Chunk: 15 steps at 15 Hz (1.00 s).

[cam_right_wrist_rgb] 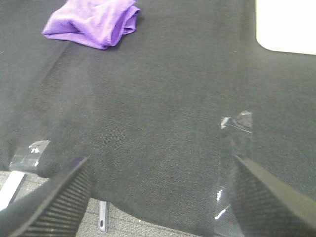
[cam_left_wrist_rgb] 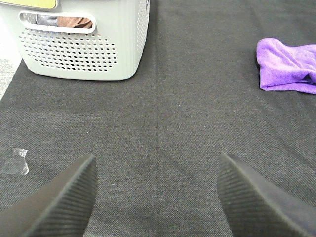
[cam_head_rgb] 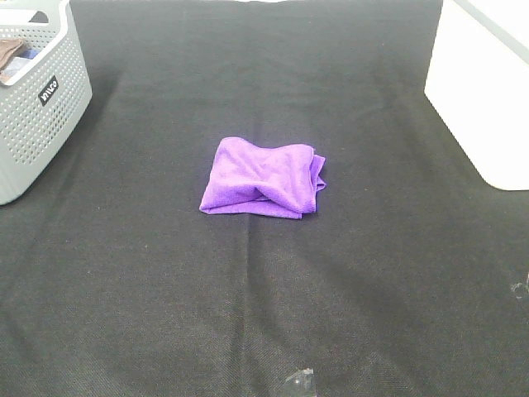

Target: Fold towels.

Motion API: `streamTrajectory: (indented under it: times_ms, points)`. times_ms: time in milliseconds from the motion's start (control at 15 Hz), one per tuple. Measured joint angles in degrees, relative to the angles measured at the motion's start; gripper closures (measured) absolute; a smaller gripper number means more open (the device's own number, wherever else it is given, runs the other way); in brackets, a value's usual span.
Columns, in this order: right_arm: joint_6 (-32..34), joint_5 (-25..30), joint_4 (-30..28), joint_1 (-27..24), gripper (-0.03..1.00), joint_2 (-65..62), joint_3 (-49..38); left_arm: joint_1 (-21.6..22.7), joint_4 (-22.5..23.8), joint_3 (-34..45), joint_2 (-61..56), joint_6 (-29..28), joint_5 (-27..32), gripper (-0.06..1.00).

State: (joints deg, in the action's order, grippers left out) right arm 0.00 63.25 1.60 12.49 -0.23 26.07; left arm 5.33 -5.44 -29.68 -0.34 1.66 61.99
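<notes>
- One purple towel (cam_head_rgb: pixel 262 180) is shown in the exterior high view, lying crumpled and partly folded near the middle of the black table cloth (cam_head_rgb: pixel 248 314); its long axis runs left to right. A grey basket (cam_head_rgb: pixel 37 99) is set at far left and a white bin (cam_head_rgb: pixel 488 91) at far right. Neither arm is seen.
- Left wrist view: the left gripper (cam_left_wrist_rgb: pixel 157 197) is held spread and empty, with the towel (cam_left_wrist_rgb: pixel 289 66) well ahead and off to one side.
- Right wrist view: the right gripper (cam_right_wrist_rgb: pixel 160 197) is likewise spread and empty near the table edge, with the towel (cam_right_wrist_rgb: pixel 94 22) far ahead. Neither arm is judged clearly nearer.
</notes>
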Motion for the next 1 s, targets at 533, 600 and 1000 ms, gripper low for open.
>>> streamTrajectory:
  times_ms: [533, 600, 1000]
  points:
    - [0.0, 0.0, 0.0, -0.06, 0.24, 0.0, 0.0, 0.0, 0.0, 0.0, 0.0, 0.0, 0.0, 0.31]
    - [0.0, 0.0, 0.0, -0.06, 0.24, 0.0, 0.0, 0.0, 0.0, 0.0, 0.0, 0.0, 0.0, 0.31]
    - [0.0, 0.0, 0.0, -0.06, 0.24, 0.0, 0.0, 0.0, 0.0, 0.0, 0.0, 0.0, 0.0, 0.31]
